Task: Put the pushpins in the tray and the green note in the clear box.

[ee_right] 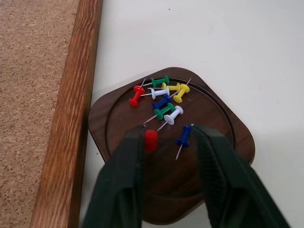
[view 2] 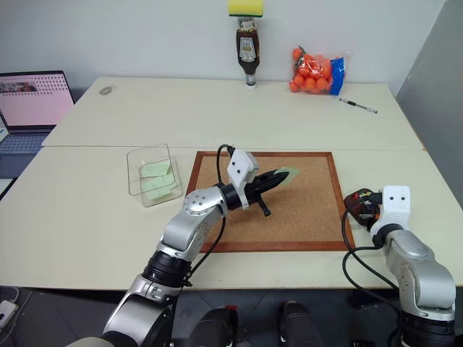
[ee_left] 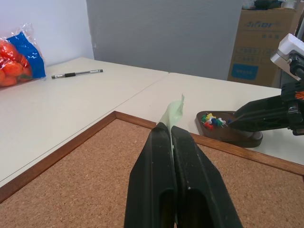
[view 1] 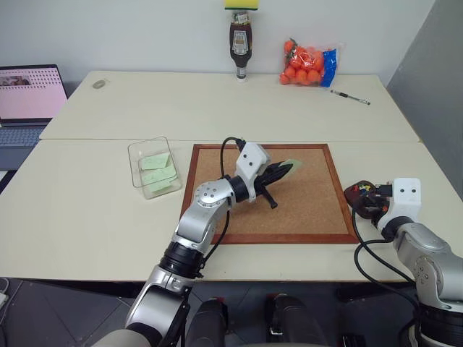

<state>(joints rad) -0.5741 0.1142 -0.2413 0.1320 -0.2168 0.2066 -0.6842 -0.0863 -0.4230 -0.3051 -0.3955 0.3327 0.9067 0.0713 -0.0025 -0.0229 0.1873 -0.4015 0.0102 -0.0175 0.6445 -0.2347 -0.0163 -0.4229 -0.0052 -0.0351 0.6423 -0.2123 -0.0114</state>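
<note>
Pushpins (ee_right: 164,102) in red, green, yellow, white and blue lie heaped in the tray (ee_right: 121,107), straight ahead of the right gripper (ee_right: 168,135), whose two black fingers stand partly apart over the tray's near half with one red pin (ee_right: 150,140) against the inner face of one finger; whether that pin is still pinched or already resting on the dish I cannot tell. Starting at the far left, the clear box (view 1: 134,155) sits on the table (view 1: 72,195) well to the left of the left gripper (view 1: 283,170), with pale green slips (view 1: 156,168) already lying inside it and bare tabletop all round its walls. The left gripper hovers over the cork board (view 1: 304,210), its fingers pressed together on the green note (ee_left: 174,110), which sticks out past the fingertips and curls upward, clear of the cork. Beneath and ahead of this pincer the board surface is open, bounded by its wooden frame (ee_left: 61,152). To the right, just past the frame's right edge, the tray rests on the table, its near corner almost touching the wood, with the right gripper directly over it. Beyond the tray the tabletop is open toward the table's right edge. Far behind both grippers stand a sauce bottle (view 1: 240,47), a bag of oranges (view 1: 307,63) and a pen (view 1: 350,97).
</note>
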